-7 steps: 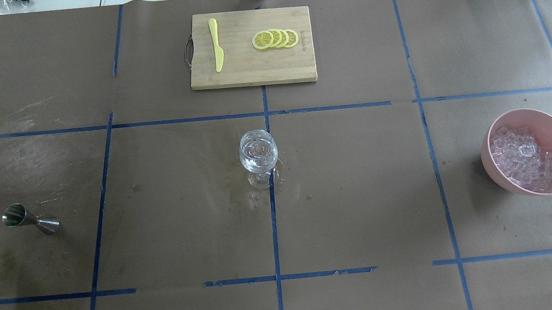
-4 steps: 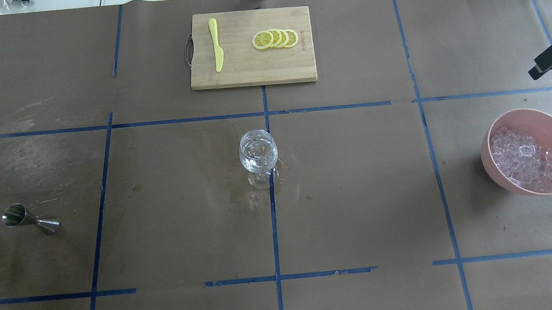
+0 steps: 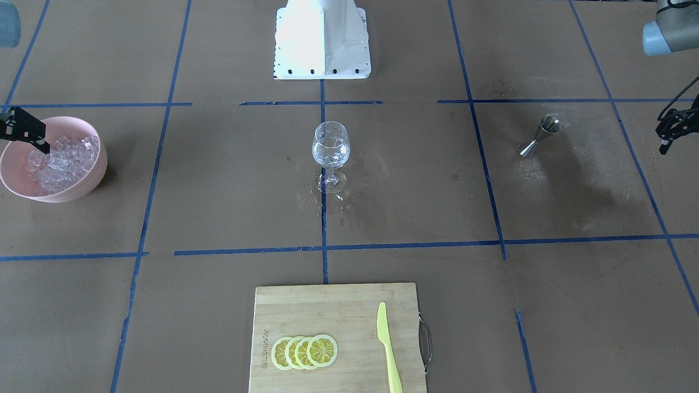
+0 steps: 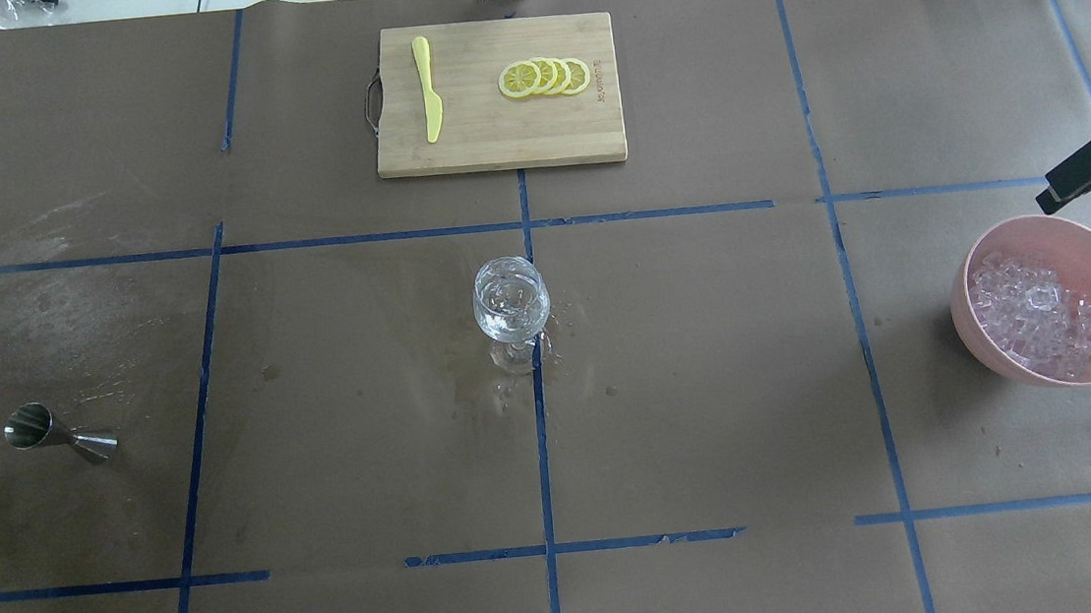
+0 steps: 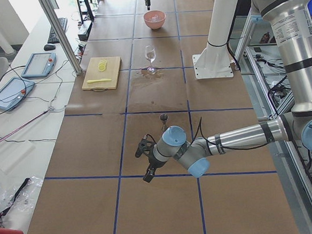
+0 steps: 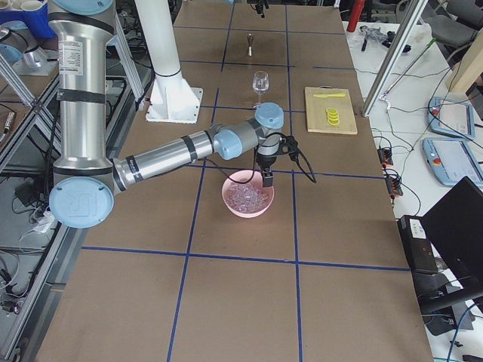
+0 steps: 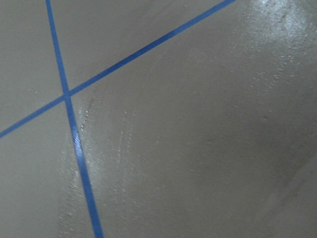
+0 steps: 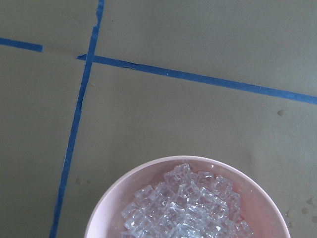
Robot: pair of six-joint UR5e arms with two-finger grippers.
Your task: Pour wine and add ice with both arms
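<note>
1. Paper, brown and matte, covers the whole table (image 4: 710, 381), and blue tape lines (image 4: 540, 445) divide it into large rectangles.
2. Landmark: a stemmed wine glass (image 4: 511, 305) stands upright at the centre, on a tape line.
3. Wine (image 3: 330, 155) sits in the lower part of that glass, nearly colourless.
4. Wet patches (image 4: 503, 389) darken the paper around the foot of the glass.
5. Well to the robot's left of the glass, a steel jigger (image 4: 58, 436) stands on paper with a dull, wet sheen.
6. Farther out on that side, past the jigger, the left gripper (image 3: 667, 131) hangs over bare paper; its fingers are spread.
7. Well to the robot's right of the glass, a pink bowl (image 4: 961, 310) holds a heap of ice (image 4: 1040, 317).
8. The right gripper (image 4: 1082, 176) hangs over that bowl's edge; its fingers are spread too.
9. Across from the robot, beyond the glass, a bamboo cutting board (image 4: 492, 143) carries 4 overlapping lemon slices (image 4: 545, 76) and a yellow knife (image 4: 428, 90).
10. On the robot's side of the glass stands the white base (image 3: 322, 38).
11. Beyond the board runs a white bench with 2 handheld control tablets (image 5: 37, 63), cables and an aluminium post (image 5: 59, 32).
</note>
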